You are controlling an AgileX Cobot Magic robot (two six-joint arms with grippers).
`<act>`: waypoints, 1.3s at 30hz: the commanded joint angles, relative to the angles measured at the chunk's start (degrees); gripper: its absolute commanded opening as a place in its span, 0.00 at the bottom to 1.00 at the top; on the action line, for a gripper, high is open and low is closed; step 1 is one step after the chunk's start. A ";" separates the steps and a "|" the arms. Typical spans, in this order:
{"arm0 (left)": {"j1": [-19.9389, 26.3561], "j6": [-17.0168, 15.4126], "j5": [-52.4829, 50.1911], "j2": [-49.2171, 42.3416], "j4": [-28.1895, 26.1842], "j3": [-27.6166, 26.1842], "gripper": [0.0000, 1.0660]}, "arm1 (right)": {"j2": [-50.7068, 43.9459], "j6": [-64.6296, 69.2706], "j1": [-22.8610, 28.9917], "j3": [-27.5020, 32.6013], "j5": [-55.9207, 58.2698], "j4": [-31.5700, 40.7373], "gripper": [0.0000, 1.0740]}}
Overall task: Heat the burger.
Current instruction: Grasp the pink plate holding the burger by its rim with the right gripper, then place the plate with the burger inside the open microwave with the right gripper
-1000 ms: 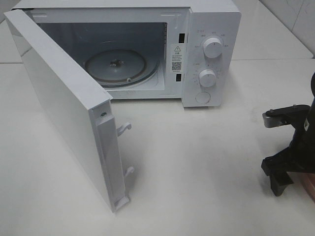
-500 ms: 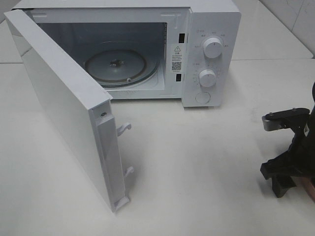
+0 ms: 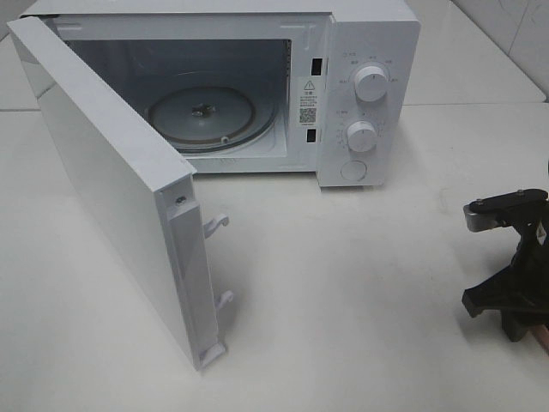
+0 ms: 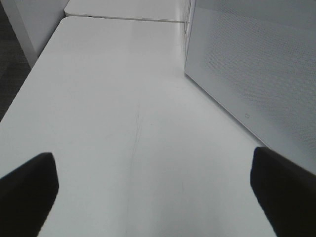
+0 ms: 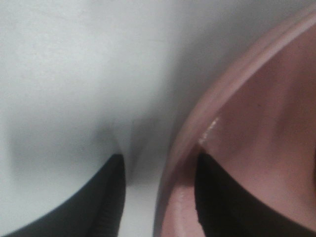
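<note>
The burger is not in view. A pink plate [image 5: 256, 123] fills one side of the right wrist view, and a sliver of it shows at the right edge of the high view [image 3: 544, 339]. My right gripper [image 5: 160, 197] is down at the plate's edge, open, with one finger on the table side and one finger over the inside of the plate, so the rim lies between them. It also shows in the high view [image 3: 515, 313]. My left gripper [image 4: 158, 192] is open and empty over bare table beside the microwave door, and it is outside the high view.
A white microwave [image 3: 369, 51] stands at the back with its door [image 3: 111, 189] swung wide open toward the front left. Its glass turntable [image 3: 202, 116] holds nothing. The door's outer face also shows in the left wrist view [image 4: 256, 69]. The white table [image 3: 343, 283] spreads in front.
My right gripper has shifted to the right and slightly down, toward the edge of the high view and the pink plate. The microwave and its door have not moved.
</note>
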 commanded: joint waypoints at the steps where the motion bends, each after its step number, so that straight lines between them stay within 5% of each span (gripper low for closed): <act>1: -0.06 -0.11 0.17 -0.34 0.00 0.17 0.92 | 0.57 0.63 -0.34 0.86 -0.69 -0.92 0.15; 6: -0.06 -0.11 0.17 -0.34 0.00 0.17 0.92 | 0.57 0.74 -0.17 0.86 -0.29 -0.57 0.00; 25: -0.06 -0.11 0.17 -0.34 0.00 0.17 0.92 | -2.46 12.09 0.06 0.86 3.90 -7.51 0.00; 39: -0.06 -0.11 0.17 -0.34 0.00 0.17 0.92 | -3.67 22.92 9.80 0.86 13.35 -18.74 0.00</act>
